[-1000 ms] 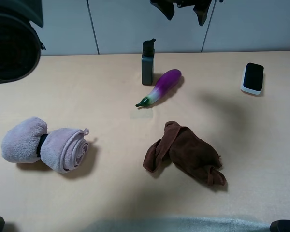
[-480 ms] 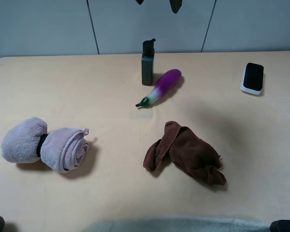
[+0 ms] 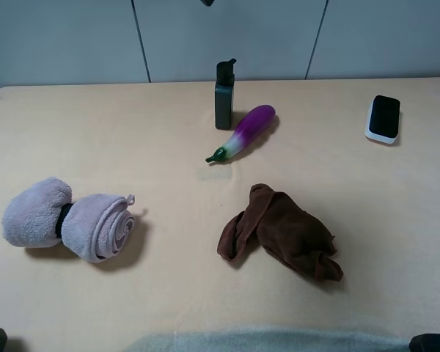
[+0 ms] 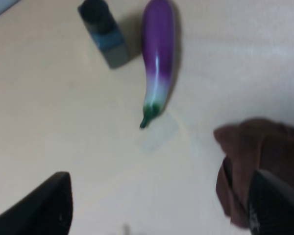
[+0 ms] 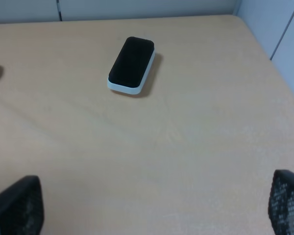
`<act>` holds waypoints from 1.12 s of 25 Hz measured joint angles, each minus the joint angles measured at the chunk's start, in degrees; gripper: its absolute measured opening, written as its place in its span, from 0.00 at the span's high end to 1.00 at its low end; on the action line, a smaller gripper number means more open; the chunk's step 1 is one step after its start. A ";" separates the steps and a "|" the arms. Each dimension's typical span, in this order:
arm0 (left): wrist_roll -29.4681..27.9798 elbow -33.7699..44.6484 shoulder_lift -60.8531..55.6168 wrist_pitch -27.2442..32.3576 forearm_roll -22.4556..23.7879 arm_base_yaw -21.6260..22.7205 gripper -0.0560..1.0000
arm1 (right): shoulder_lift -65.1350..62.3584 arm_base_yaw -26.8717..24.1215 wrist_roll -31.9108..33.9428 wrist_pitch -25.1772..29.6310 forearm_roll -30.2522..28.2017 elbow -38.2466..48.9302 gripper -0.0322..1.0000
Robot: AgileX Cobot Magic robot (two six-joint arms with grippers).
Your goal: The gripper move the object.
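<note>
A purple eggplant lies at the back middle of the table, next to a dark pump bottle; both also show in the left wrist view, the eggplant and the bottle. A crumpled brown cloth lies in front of them and shows in the left wrist view. My left gripper is open and empty, high above these things. My right gripper is open and empty, above the table near a black-and-white block.
A rolled pink towel lies at the front left. The black-and-white block sits at the back right near the table edge. A grey wall runs behind the table. A dark tip of an arm shows at the top edge.
In the exterior view the gripper fingers at the top edge have risen almost out of sight. The dark arm part at the far left has left the view. No object on the table has moved.
</note>
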 joint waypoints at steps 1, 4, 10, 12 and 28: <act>0.06 1.84 -1.81 0.00 0.05 0.00 0.26 | 0.00 0.00 0.00 0.00 0.00 0.00 0.30; 0.10 7.01 -7.08 0.00 0.38 0.00 0.27 | 0.00 0.00 0.00 0.00 0.00 0.00 0.30; 0.10 18.20 -19.14 0.00 0.44 0.00 0.27 | 0.00 0.00 0.00 0.00 0.00 0.00 0.30; 0.10 22.57 -24.04 0.00 0.44 0.00 0.27 | 0.00 0.00 0.00 0.00 0.00 0.00 0.30; 0.56 47.14 -63.46 0.06 0.24 2.09 0.26 | 0.00 0.00 0.00 0.00 0.00 0.00 0.30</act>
